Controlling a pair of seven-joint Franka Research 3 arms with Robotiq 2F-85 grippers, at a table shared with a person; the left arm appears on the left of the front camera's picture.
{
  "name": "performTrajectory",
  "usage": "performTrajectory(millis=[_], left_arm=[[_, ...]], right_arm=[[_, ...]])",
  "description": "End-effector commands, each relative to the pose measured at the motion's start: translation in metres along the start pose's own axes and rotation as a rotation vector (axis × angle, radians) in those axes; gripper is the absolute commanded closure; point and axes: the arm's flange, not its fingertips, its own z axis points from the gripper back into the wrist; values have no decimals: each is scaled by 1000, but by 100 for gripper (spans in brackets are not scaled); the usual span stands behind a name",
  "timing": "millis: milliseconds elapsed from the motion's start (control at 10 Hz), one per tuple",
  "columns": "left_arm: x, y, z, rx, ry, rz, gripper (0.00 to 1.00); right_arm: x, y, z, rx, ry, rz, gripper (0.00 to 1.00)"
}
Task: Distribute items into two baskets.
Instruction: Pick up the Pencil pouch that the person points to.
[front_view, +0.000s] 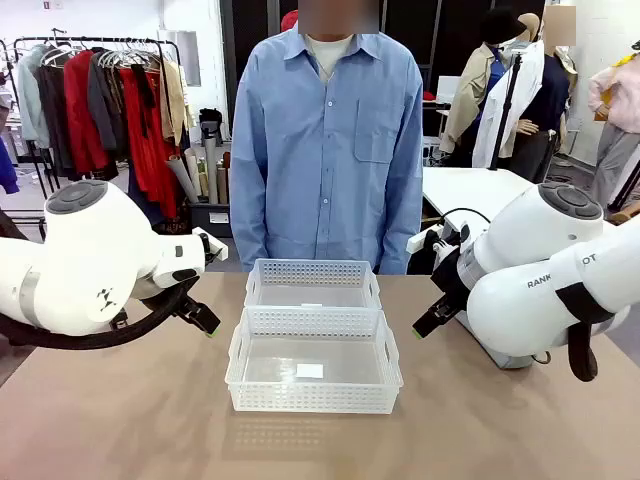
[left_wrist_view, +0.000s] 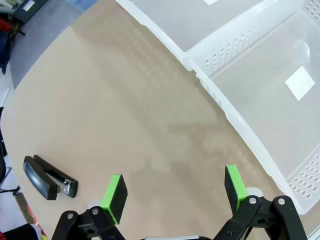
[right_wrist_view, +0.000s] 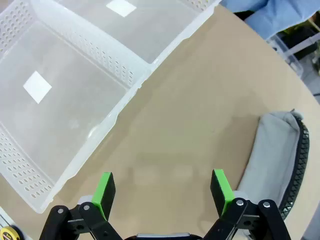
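Left claw and right claw hover wide open, empty — black stapler by the surface's left edge, grey waist bag by its right.

Tabletop: beige, plain and matte.
Near basket: white, perforated, at the middle, with a small white label on its floor.
Far basket: matching, touching the near one's far rim.
Stapler: small, black, flat on the left part, well apart from the baskets.
Waist bag: grey fabric with black edging, on the right part, apart from the baskets.
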Motion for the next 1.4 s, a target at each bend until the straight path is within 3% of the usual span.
performTrajectory(millis=[0, 1300], left_arm=[[0, 0, 0, 0, 0, 0, 0], [0, 0, 0, 0, 0, 0, 0]], right_arm=[[0, 0, 0, 0, 0, 0, 0], [0, -1, 4, 9, -10, -16, 0]])
